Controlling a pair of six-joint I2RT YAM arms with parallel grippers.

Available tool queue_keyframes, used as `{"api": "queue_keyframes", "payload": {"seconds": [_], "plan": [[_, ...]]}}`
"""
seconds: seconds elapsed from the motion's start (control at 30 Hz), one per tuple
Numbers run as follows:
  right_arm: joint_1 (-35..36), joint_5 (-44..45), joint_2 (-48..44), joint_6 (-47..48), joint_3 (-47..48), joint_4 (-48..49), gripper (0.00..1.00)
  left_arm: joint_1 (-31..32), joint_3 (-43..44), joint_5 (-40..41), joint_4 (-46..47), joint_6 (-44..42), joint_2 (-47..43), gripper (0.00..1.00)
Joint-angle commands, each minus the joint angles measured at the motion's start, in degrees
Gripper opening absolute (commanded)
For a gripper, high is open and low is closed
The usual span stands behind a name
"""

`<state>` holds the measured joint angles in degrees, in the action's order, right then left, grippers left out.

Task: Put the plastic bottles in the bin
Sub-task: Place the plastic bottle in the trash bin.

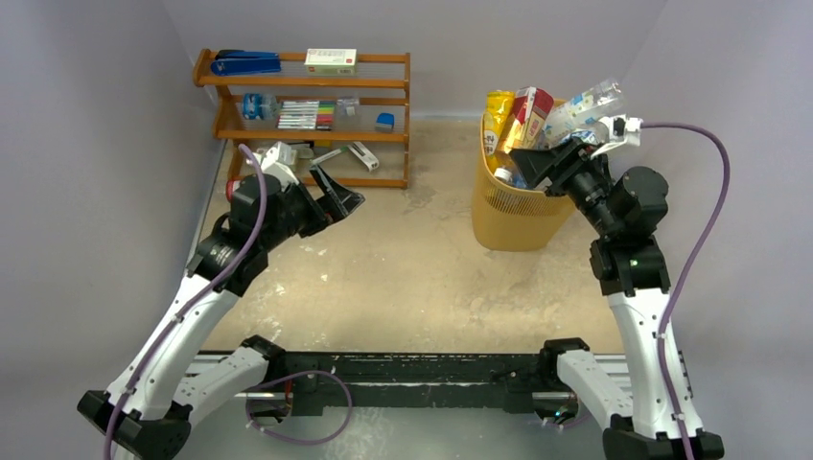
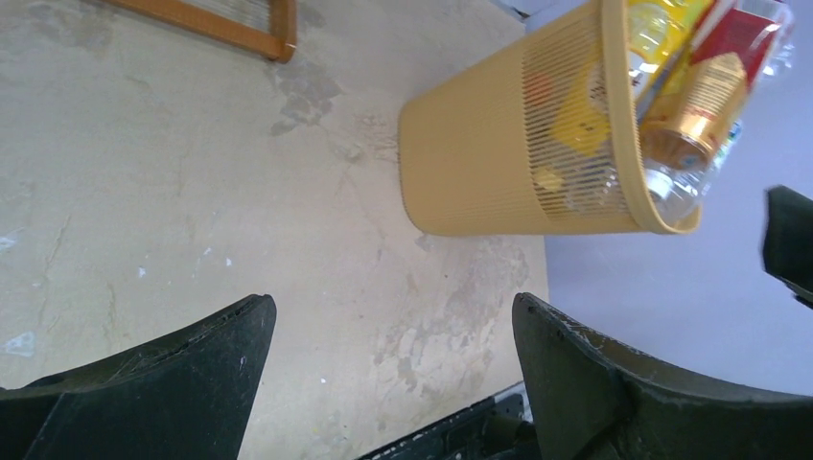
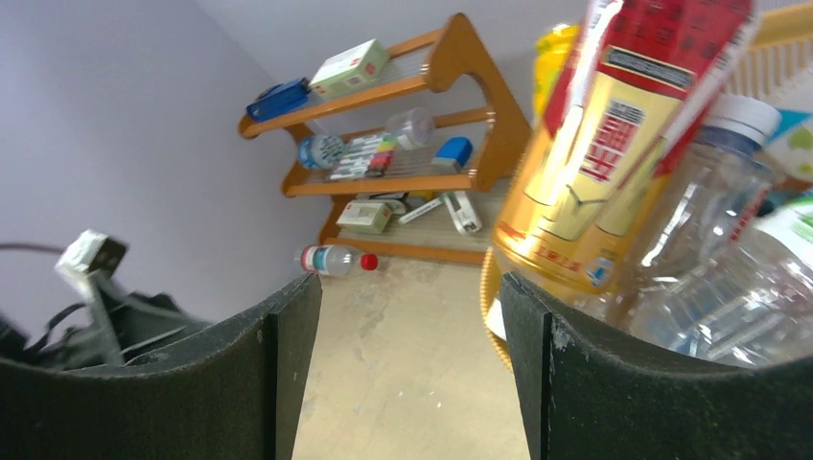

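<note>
Yellow-orange plastic, slotted in its upper walls, the bin (image 1: 522,216) stands upright on the table (image 1: 403,278) toward the far right corner. It is heaped with plastic bottles (image 1: 522,115) that rise well above its rim. Among them an amber bottle with a red label (image 3: 585,192) leans out over the rim beside a clear bottle (image 3: 709,249), and another clear one (image 1: 585,105) lies across the top of the pile.

The right gripper (image 1: 535,165) hangs at the bin's near rim, just beside the leaning bottles. Its fingers (image 3: 288,374) stand apart and hold nothing; bare table shows through the gap.

One more bottle, clear with a red cap (image 3: 334,259), lies on its side on the table near the far left corner, at the foot of the wooden shelf rack (image 1: 403,96). The rack stands along the far edge and carries a blue stapler (image 1: 247,63), a small box (image 1: 331,60) and a row of marker pens (image 1: 305,115).

The left gripper (image 1: 337,196) hovers over the table in front of the rack, well apart from the bin, its fingers (image 2: 192,383) spread wide with nothing between them.
</note>
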<state>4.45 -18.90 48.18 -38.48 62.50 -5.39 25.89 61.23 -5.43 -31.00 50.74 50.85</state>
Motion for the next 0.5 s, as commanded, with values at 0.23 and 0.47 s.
{"api": "queue_keyframes", "payload": {"seconds": [0.23,0.47], "plan": [[0.18,-24.65,4.46,6.4,4.97,5.0,0.87,-1.5,-0.44,16.49,2.56,2.07,8.35,0.99],[1.26,-30.96,3.08,10.08,6.39,2.62,1.0,-7.69,1.99,16.69,3.38,2.76,17.59,0.99]]}}
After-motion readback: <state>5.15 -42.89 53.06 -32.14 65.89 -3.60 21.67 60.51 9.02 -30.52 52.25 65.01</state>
